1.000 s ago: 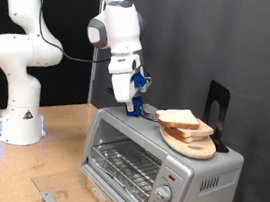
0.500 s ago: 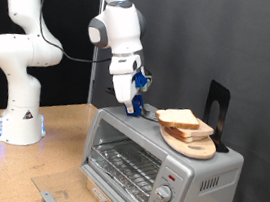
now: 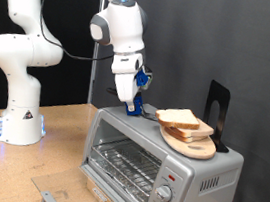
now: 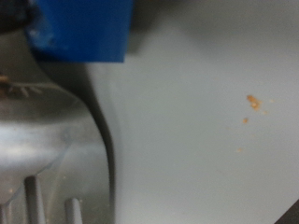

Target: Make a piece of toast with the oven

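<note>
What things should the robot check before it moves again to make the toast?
1. Oven door open: ok, the wire rack shows.
2. Piece of toast within sight: ok, lying on the round wooden board on top of the oven.
3. Gripper near the bread: ok, low over the oven top, to the exterior view's left of the slice.
4. Gripper holding the toast: not ok, no bread between its fingers.
5. Fingers open wide enough: cannot tell.

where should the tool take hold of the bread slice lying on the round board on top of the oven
Grip the pale, tan-crusted bread slice across opposite crust edges, coming from above. It lies flat on the round light wooden board atop the small silver toaster oven, so only its thin sides offer purchase. The tool hangs just to the exterior view's left of it.
</note>
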